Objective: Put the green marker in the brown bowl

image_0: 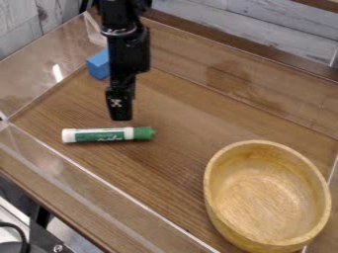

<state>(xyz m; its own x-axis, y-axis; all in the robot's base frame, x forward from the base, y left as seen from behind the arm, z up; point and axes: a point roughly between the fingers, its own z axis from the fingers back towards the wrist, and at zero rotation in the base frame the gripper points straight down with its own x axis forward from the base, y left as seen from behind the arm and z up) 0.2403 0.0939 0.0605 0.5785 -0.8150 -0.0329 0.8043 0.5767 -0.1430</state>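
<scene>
The green marker (109,134) lies flat on the wooden table, its green cap pointing right. My gripper (121,115) hangs just above and behind the marker's middle, pointing straight down, open and holding nothing. A small gap shows between its tips and the marker. The brown bowl (268,194) stands empty at the lower right, well away from both the marker and the gripper.
A blue block (97,65) sits at the back left, partly hidden behind my arm. A clear plastic wall (27,148) runs along the table's left and front edges. Bare wood lies between the marker and the bowl.
</scene>
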